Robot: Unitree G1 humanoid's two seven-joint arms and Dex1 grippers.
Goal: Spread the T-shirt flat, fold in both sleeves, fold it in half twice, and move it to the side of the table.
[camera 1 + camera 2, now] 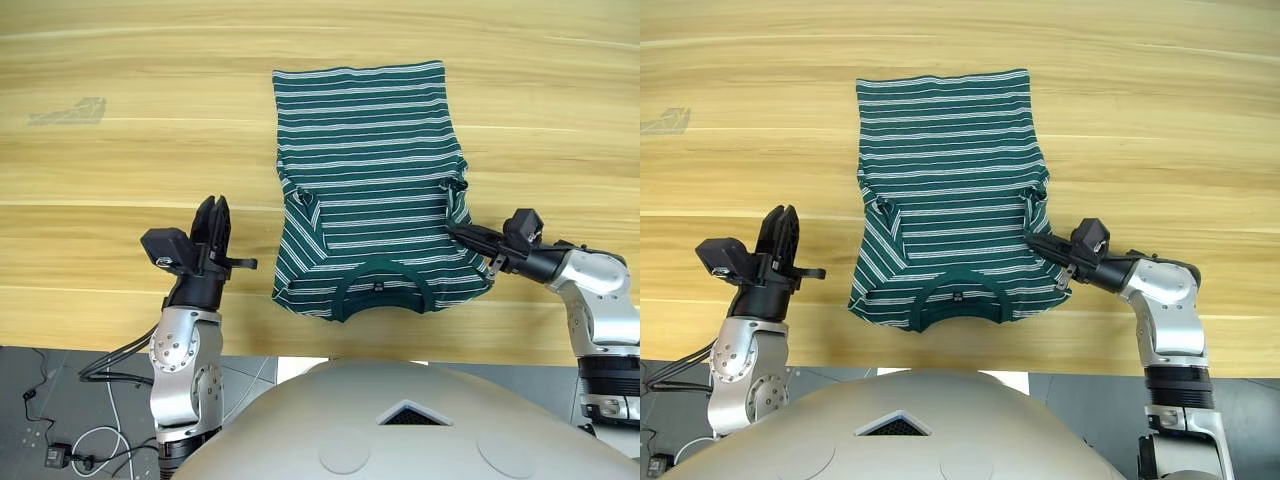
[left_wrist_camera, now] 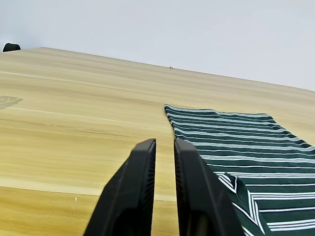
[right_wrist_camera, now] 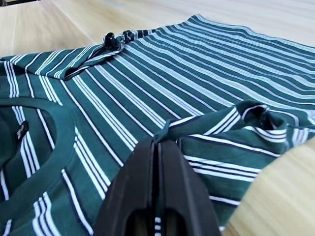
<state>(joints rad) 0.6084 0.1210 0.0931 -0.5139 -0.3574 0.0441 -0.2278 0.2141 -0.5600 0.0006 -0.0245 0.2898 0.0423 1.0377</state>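
Eye views: head stereo pair, high, facing forward-down; share table (image 1: 120, 60), shirt (image 1: 370, 170). Left wrist view: low, along left gripper (image 2: 164, 143), beside shirt. Right wrist view: low, close on shirt.

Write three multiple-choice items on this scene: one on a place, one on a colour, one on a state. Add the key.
1. Where is the left gripper relative to the shirt?
A. On its collar
B. Over bare table to its left, apart from it
C. Past its far hem

2. What colour is the shirt?
A. Plain red
B. Blue with dots
C. Dark green with white stripes

3. How do the right gripper's jaws stand?
A. Shut on the shirt's edge
B. Wide open above the table
C. Shut on nothing, far from the shirt

Key:
1 B, since the head views show wood between that gripper and the cloth.
2 C, since the green and white stripes show in every view.
3 A, since the right wrist view shows the jaws pinching a fold of the striped fabric.
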